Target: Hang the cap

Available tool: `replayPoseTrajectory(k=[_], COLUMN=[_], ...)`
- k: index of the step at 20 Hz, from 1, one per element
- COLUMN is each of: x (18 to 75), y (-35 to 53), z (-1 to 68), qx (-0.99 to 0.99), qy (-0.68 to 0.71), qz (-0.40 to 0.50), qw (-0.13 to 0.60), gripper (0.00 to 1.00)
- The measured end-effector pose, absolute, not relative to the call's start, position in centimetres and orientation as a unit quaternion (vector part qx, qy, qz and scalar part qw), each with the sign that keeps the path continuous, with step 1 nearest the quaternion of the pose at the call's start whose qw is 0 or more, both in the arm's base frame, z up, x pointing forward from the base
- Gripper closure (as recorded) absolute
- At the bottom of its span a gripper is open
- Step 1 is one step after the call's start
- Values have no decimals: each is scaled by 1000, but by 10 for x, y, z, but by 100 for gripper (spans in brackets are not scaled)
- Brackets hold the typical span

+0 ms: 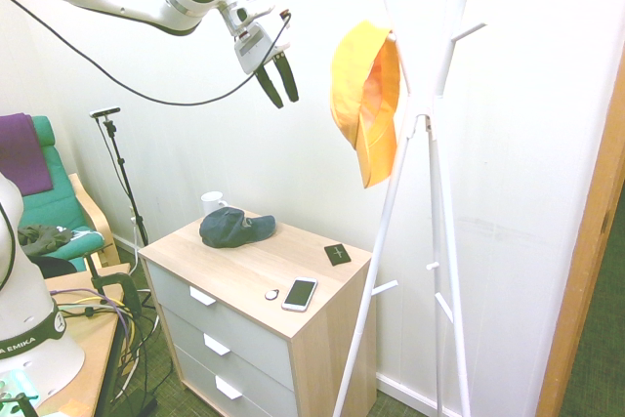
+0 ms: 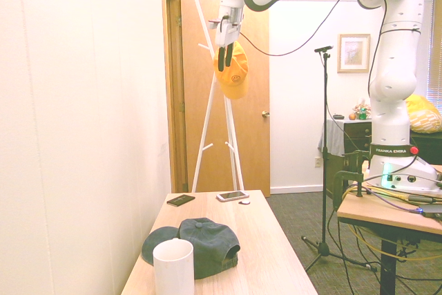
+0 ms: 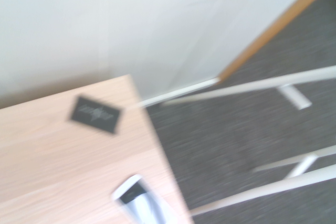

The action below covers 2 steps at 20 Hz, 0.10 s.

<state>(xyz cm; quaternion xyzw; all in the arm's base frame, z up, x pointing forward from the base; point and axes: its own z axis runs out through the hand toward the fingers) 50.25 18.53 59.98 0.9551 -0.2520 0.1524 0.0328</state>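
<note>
I am looking at the white coat stand (image 1: 430, 144) first, standing off to the side of my pincer (image 1: 278, 80) and beyond the end of the bench (image 1: 244, 271), which is lying well below the pincer. The cap (image 1: 364, 95) is hanging on one of the stand's upper pegs, roughly level with the pincer and apart from it, its long axis running downward with the brim drooping. I am judging the hanging done, so the next move is turning on that open gap: backing away without brushing the cap. The pincer is gaping wide, pointing steeply down, gripping nothing. Below it a dark cap (image 1: 234, 228), a white mug (image 1: 212, 202), a phone (image 1: 299, 294) and a small black card (image 1: 337, 254) are sitting on the bench.
</note>
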Motion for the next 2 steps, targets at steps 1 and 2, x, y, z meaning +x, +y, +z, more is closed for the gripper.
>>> replayPoseTrajectory(k=[1,2], x=[505,507], y=[184,182], z=[600,599], qx=[958,959], qy=[-250,-249], qz=[138,131], qw=[24,22], gripper=[0,0])
